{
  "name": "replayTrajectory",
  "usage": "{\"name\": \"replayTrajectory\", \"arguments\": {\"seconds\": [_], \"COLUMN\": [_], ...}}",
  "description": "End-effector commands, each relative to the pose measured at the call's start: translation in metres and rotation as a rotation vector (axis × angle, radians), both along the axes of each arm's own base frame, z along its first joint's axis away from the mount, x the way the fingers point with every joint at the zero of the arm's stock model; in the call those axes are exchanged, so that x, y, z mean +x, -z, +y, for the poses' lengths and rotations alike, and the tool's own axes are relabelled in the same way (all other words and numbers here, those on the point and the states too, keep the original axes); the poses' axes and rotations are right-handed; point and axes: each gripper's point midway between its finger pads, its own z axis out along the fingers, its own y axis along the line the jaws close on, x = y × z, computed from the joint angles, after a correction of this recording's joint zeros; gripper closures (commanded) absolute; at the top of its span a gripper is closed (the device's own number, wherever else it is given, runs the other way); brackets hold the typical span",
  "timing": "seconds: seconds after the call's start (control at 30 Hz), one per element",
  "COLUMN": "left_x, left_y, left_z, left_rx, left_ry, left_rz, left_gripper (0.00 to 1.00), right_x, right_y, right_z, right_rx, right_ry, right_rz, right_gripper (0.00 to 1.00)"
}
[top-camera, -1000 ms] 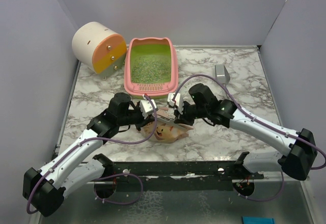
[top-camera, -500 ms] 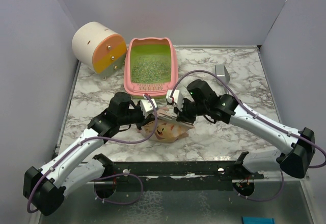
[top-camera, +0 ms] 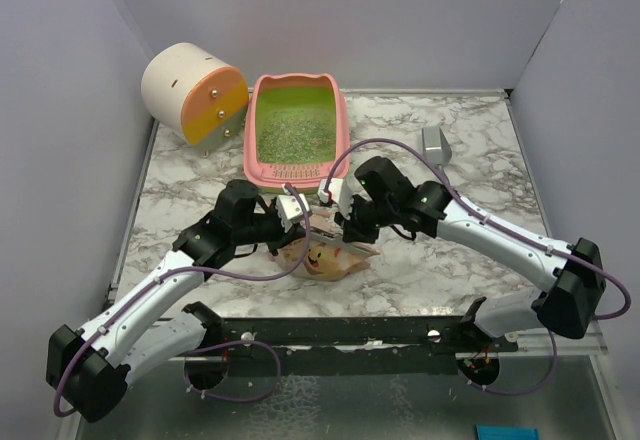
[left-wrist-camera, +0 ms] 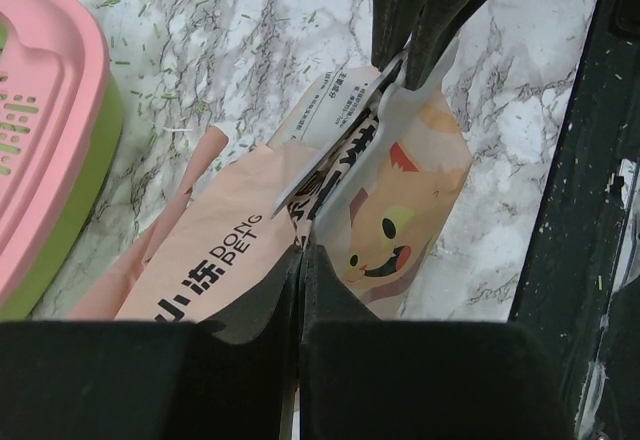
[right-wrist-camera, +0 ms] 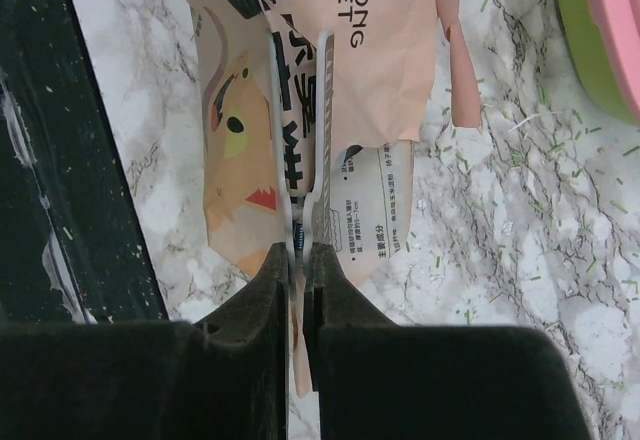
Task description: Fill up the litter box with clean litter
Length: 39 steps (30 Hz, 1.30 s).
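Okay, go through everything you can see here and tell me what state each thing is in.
Litter box: upright, partly filled.
Clean litter: a loose layer over the box floor.
Pouch: crumpled, pinched by the left gripper, with a long grey clip across its top.
Left gripper: shut on the pouch.
Right gripper: shut on the end of the clip.
Scoop: lying on the table, not held.
Cylinder: beside the box, drawers look shut.

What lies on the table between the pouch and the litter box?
Only bare marble table with scattered green litter bits, as the left wrist view shows.
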Motion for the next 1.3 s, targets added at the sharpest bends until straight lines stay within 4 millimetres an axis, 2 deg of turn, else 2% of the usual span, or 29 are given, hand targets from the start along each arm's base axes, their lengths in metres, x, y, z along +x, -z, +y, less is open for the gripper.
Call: {"name": "replayTrajectory", "arguments": {"seconds": [0.0,0.07,0.17,0.3,0.47,0.6,0.77,0.87,0.9,0.97,1.03,1.07,1.2,1.27], "left_x": [0.002,0.004,0.010,0.033,0.080,0.118,0.173,0.201,0.206,0.210,0.206,0.202,0.187,0.180], "left_y": [-0.053,-0.054,-0.056,-0.064,-0.092,-0.103,-0.100,-0.093,-0.092,-0.082,-0.066,-0.065,-0.080,-0.086], "left_z": [-0.017,-0.017,-0.013,-0.002,0.023,0.039,0.062,0.092,0.101,0.118,0.130,0.133,0.146,0.154], "left_rx": [-0.119,-0.122,-0.131,-0.162,-0.204,-0.199,-0.269,-0.399,-0.451,-0.468,-0.409,-0.409,-0.462,-0.467], "left_ry": [0.074,0.060,0.000,-0.186,-0.510,-0.661,-0.769,-0.804,-0.817,-0.898,-1.009,-1.055,-1.159,-1.203], "left_rz": [-0.117,-0.119,-0.115,-0.122,-0.142,-0.056,0.143,0.326,0.386,0.498,0.520,0.508,0.352,0.302], "left_gripper": [1.00,0.97,0.85,0.62,0.59,0.59,0.59,0.58,0.56,0.53,0.52,0.51,0.48,0.51], "right_x": [0.006,0.010,0.013,0.023,0.048,0.087,0.146,0.170,0.173,0.172,0.168,0.167,0.163,0.161], "right_y": [0.015,0.012,-0.002,-0.032,-0.080,-0.099,-0.099,-0.097,-0.105,-0.112,-0.115,-0.113,-0.100,-0.094], "right_z": [0.000,0.000,0.001,-0.002,-0.017,-0.044,-0.099,-0.134,-0.147,-0.169,-0.183,-0.186,-0.185,-0.183], "right_rx": [-0.040,-0.039,0.000,0.108,0.236,0.308,0.441,0.566,0.634,0.726,0.749,0.740,0.713,0.716], "right_ry": [0.055,0.087,0.123,0.225,0.396,0.554,0.763,0.907,0.940,0.991,1.029,1.041,1.035,1.032], "right_rz": [0.012,0.004,-0.017,-0.088,-0.219,-0.193,-0.010,0.103,0.102,0.087,0.048,0.034,0.059,0.079], "right_gripper": [0.94,0.70,0.49,0.40,0.27,0.26,0.26,0.26,0.27,0.27,0.27,0.27,0.27,0.27]}}
